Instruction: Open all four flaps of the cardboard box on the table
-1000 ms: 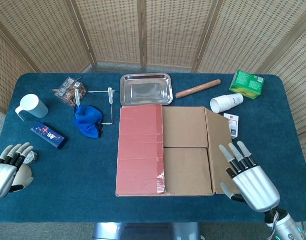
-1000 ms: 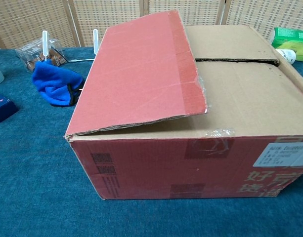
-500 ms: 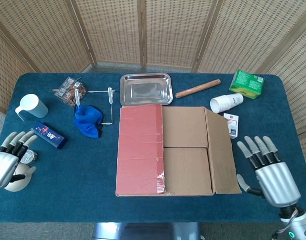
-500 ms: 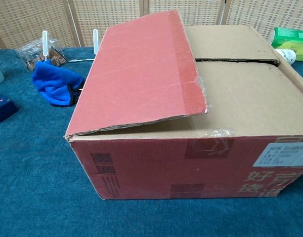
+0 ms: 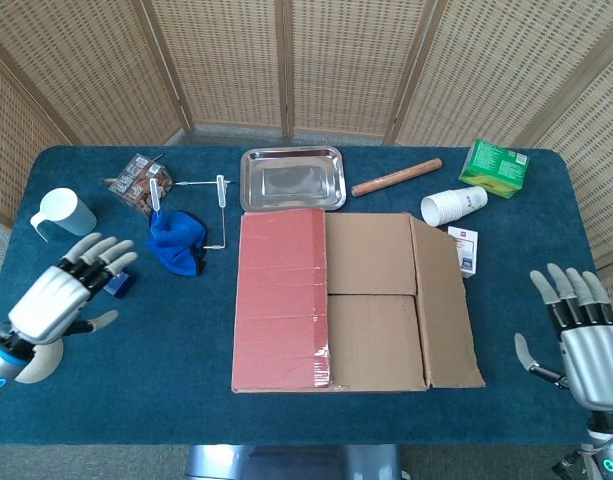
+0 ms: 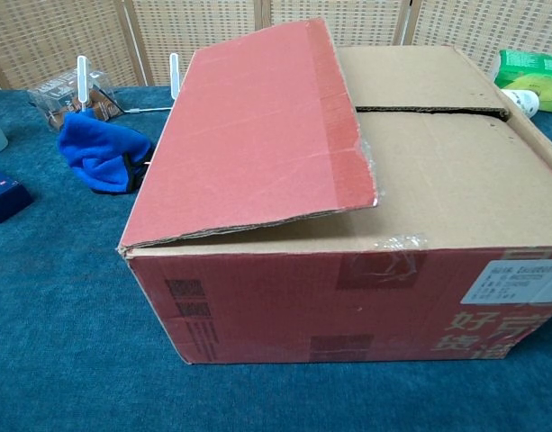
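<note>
A: Far left, please.

B: Left robot hand (image 5: pixel 58 300), over the left edge of the blue tabletop (image 5: pixel 186 340); fingers spread, holding nothing. Just beside its fingertips, a dark blue packet (image 5: pixel 116 284), partly hidden. Behind these, a pale mug (image 5: pixel 64 212) and a clear packet of brown snacks (image 5: pixel 139 181).

A: Next item along?

B: Blue cloth (image 5: pixel 176 241), crumpled, with a thin wire rack (image 5: pixel 214 207) touching it (white-capped posts, best seen in the chest view). Then a steel tray (image 5: pixel 292 178), directly behind the box.

A: The box itself?

B: Cardboard box (image 5: pixel 371 300), mid-tabletop, near the front edge. Left flap (image 5: pixel 280 298), red-faced, partly raised; the chest view shows it tilted up off the two inner flaps (image 5: pixel 371 255), which lie flat and closed with a dark seam between them. Right flap (image 5: pixel 444 300), plain brown, lies angled out over the box's right edge; how far it is lifted I cannot tell.

A: And right of the box?

B: Small white card packet (image 5: pixel 465 249) just beside the right flap; stack of paper cups (image 5: pixel 453 205) on its side; wooden rolling pin (image 5: pixel 396 177); green carton (image 5: pixel 494 166) at the back corner.

A: Last entry?

B: Right robot hand (image 5: pixel 578 335), near the right front corner, well apart from the box; fingers apart and extended, nothing in it.
</note>
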You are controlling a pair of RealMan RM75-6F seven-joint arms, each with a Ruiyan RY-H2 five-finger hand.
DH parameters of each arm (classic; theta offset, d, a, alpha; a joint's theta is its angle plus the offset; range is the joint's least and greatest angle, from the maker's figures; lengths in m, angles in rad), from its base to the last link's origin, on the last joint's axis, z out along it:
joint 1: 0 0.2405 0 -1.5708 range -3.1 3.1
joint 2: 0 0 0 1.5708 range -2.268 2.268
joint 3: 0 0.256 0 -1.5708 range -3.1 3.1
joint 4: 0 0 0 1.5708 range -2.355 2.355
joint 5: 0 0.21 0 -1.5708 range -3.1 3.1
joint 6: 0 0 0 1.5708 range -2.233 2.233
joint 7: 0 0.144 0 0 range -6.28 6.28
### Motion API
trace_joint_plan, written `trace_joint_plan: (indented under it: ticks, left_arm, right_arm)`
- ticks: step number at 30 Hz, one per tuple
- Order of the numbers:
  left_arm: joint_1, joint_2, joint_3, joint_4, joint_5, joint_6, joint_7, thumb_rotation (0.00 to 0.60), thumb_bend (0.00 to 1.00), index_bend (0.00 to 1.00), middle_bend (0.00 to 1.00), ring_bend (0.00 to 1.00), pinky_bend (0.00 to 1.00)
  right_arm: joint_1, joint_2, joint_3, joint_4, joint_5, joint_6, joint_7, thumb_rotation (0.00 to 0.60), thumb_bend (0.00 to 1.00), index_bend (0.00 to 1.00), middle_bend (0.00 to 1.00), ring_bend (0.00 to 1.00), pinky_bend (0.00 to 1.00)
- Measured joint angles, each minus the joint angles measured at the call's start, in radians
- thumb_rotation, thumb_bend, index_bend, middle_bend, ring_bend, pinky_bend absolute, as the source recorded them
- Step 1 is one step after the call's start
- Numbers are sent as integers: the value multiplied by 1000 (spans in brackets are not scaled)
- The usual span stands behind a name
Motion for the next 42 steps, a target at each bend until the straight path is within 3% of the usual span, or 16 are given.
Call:
trace_joint_plan:
  ticks: [7, 14, 24, 26, 32, 37, 42]
  left_arm:
    - [-138, -18, -20, -13, 82, -52, -28, 600, 0, 88, 0, 4, 91]
    - [-278, -105, -46, 83, 189, 9, -116, 600, 0, 124, 34, 62, 190]
    - [-417, -130, -66, 27, 201, -28, -177, 596, 0, 276, 79, 72, 161]
    - [-440, -128, -70, -1, 197, -50, -180, 546, 0, 313, 103, 62, 123]
    - [-521, -85, -81, -139, 169, -201, -168, 406, 0, 366, 121, 45, 72]
    - [-609, -16, -98, -279, 131, -365, -139, 381, 0, 363, 144, 62, 95]
    - [-692, 12, -117, -343, 87, -488, -109, 385, 0, 363, 146, 79, 115]
  right_arm:
    - [-30, -19, -4, 52, 62, 11, 53, 181, 447, 55, 0, 0, 0]
    - [-42, -34, 0, 83, 83, 21, 92, 204, 448, 52, 0, 0, 0]
    - [-47, -34, 6, 101, 95, 23, 119, 217, 452, 45, 0, 0, 0]
    - [-49, -31, 6, 100, 99, 22, 123, 216, 453, 41, 0, 0, 0]
    - [-49, -25, 9, 96, 114, 12, 127, 221, 453, 29, 0, 0, 0]
    - [-48, -25, 10, 92, 115, 9, 116, 220, 454, 17, 0, 0, 0]
    - [-51, -25, 11, 83, 118, 11, 109, 222, 466, 9, 0, 0, 0]
